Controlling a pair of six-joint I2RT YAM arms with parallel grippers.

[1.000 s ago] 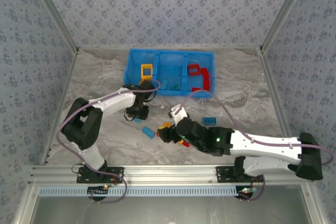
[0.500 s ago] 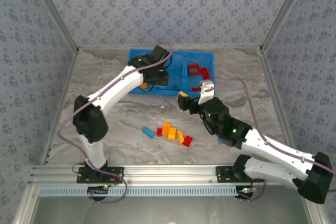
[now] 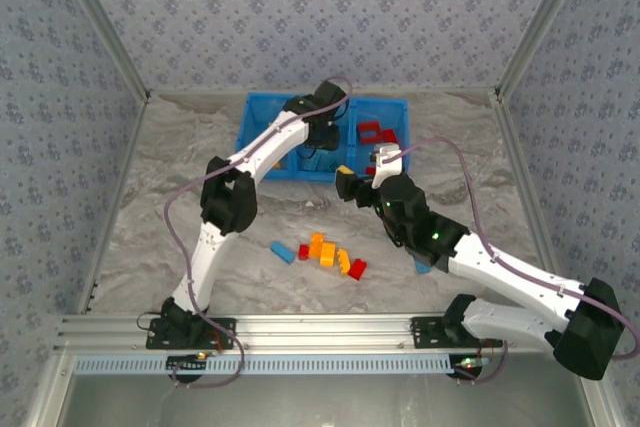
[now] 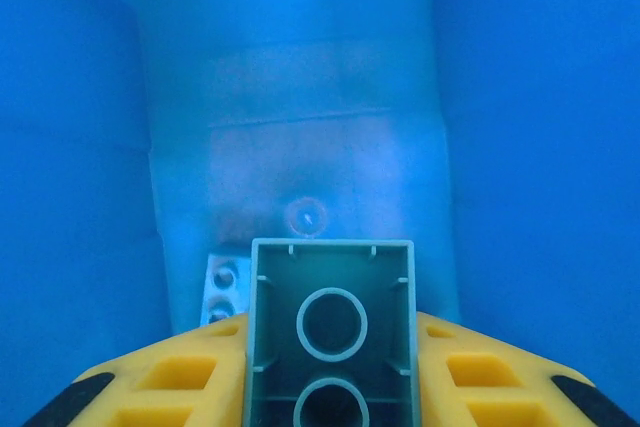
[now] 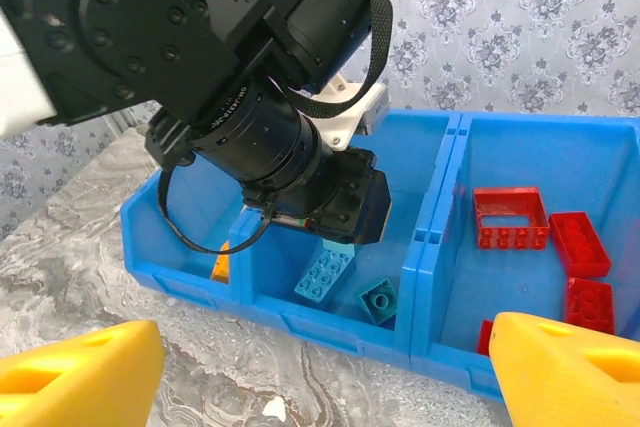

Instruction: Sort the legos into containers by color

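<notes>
Marbled bench (image 3: 180, 172), bin (image 3: 247, 142) far centre. Left end effector (image 3: 319, 137) clamps light-blue brick (image 4: 332, 287) over middle compartment (image 5: 412, 202); next, likely: release. Right end effector (image 5: 320, 387) apart, empty; loose legos (image 3: 328, 252) wait nearer, centre.
</notes>
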